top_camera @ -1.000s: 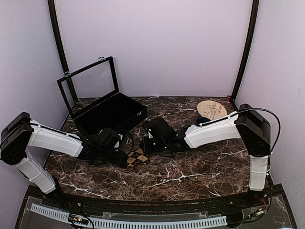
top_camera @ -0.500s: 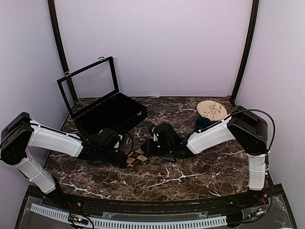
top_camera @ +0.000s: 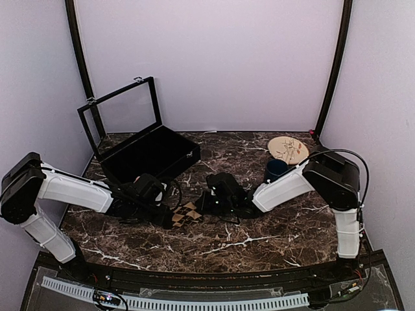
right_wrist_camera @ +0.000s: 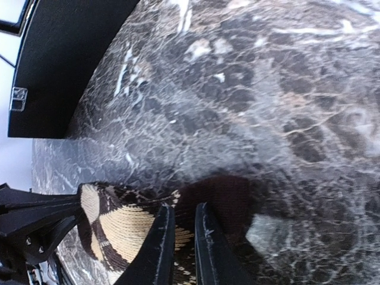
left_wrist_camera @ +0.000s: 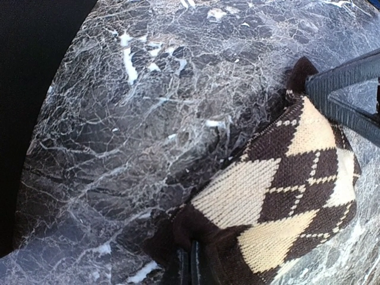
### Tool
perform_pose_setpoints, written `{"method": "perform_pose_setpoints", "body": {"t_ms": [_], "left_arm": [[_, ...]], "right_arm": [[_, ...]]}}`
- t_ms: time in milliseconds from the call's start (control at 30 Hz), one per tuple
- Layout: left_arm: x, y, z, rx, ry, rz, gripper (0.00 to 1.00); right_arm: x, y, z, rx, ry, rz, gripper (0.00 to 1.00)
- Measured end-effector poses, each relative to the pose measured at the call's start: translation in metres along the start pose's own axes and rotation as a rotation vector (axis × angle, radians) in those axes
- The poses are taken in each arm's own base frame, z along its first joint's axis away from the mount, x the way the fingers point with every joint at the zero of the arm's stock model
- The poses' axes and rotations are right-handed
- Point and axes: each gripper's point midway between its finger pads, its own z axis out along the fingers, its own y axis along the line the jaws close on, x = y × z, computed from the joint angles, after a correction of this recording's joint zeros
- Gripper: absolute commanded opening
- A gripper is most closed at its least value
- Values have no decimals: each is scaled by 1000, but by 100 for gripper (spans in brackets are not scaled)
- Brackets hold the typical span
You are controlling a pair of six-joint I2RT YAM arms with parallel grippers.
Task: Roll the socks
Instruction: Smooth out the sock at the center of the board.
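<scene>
The black sock with tan-and-brown argyle diamonds (top_camera: 186,213) lies bunched on the marble table between my two grippers. In the left wrist view the sock (left_wrist_camera: 285,190) fills the lower right. My left gripper (left_wrist_camera: 191,267) is shut on its dark near edge. My right gripper (right_wrist_camera: 183,237) pinches the sock (right_wrist_camera: 122,228) from the opposite side, with dark fabric between its narrow jaws. From above, the left gripper (top_camera: 170,218) and the right gripper (top_camera: 200,206) sit low at either end of the sock. The right fingers (left_wrist_camera: 350,83) show in the left wrist view.
An open black case (top_camera: 150,155) with its lid raised stands at the back left. A dark blue mug (top_camera: 275,170) and a round tan plate (top_camera: 288,149) sit at the back right, behind the right forearm. The case (right_wrist_camera: 65,59) also shows in the right wrist view.
The right arm has dropped lower and shifted forward, uncovering the mug, and its jaws have narrowed onto the sock. The left arm and its grip are unchanged.
</scene>
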Motion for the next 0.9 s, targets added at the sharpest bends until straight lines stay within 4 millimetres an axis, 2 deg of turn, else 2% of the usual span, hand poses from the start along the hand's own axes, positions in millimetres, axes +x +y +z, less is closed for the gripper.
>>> {"method": "perform_pose_setpoints", "body": {"t_ms": [667, 800, 900], "left_arm": [[1, -1, -1, 2, 11, 9, 0], [1, -1, -1, 4, 12, 14, 0], [1, -1, -1, 5, 12, 16, 0]], "right_arm": [[-14, -32, -19, 201, -50, -99, 20], [-17, -33, -26, 205, -56, -121, 22], [-22, -24, -35, 174, -75, -133, 25]]}}
